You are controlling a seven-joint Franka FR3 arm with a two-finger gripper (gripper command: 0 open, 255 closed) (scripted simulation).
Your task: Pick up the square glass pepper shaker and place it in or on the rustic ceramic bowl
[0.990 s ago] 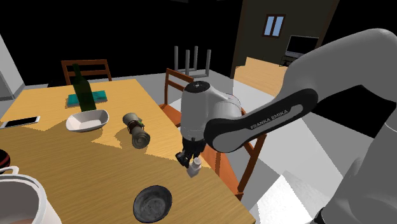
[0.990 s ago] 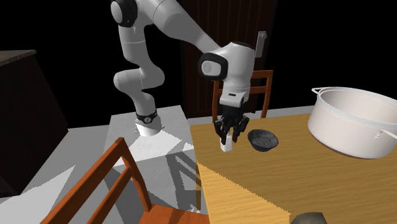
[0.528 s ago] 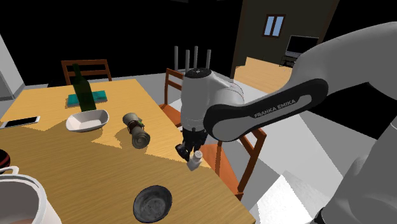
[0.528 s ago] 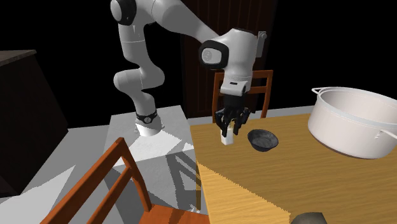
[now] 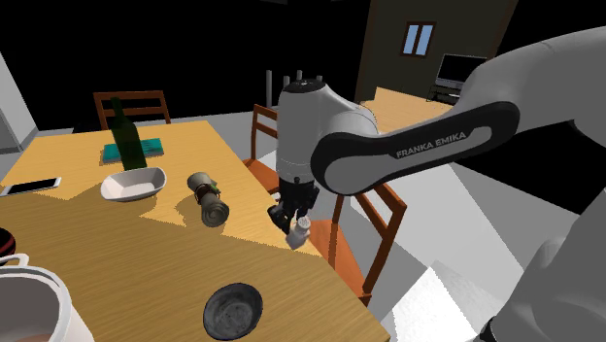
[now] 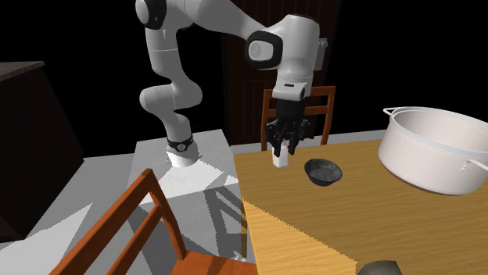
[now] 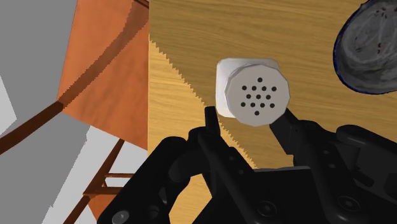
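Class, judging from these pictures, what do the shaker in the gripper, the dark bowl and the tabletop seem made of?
The white square shaker: plain matte white, grey perforated cap; material unclear. The dark round bowl: mottled grey-black, rough-looking, possibly ceramic. The tabletop: wood, by its yellow-brown grain.

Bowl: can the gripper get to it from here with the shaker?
Probably yes. The gripper holds the shaker above the table edge, and the bowl sits close by with nothing standing between them. The pot is beyond the bowl, off the path.
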